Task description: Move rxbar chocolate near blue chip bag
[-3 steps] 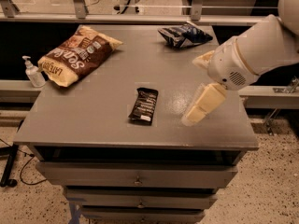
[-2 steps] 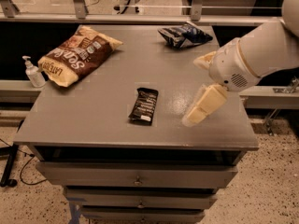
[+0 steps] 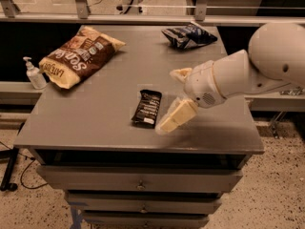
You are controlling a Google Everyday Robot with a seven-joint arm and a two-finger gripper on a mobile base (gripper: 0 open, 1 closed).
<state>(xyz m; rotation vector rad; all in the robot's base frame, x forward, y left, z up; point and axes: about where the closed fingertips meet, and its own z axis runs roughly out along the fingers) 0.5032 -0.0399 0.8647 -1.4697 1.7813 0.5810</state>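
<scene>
The rxbar chocolate (image 3: 147,108), a small flat dark bar with white lettering, lies near the middle front of the grey table (image 3: 95,113). The blue chip bag (image 3: 188,36), dark blue and wrinkly, lies at the table's far right. My gripper (image 3: 167,99) is just right of the bar, low over the table, open and empty. One cream finger (image 3: 175,118) reaches down beside the bar's right edge. The other finger (image 3: 181,74) is farther back.
A large tan-and-brown chip bag (image 3: 78,55) lies at the far left of the table. A hand sanitizer bottle (image 3: 34,74) stands on a ledge left of the table. Drawers sit below the tabletop's front edge.
My gripper has moved left, from the table's right side to right beside the rxbar. The bar and both bags have not moved.
</scene>
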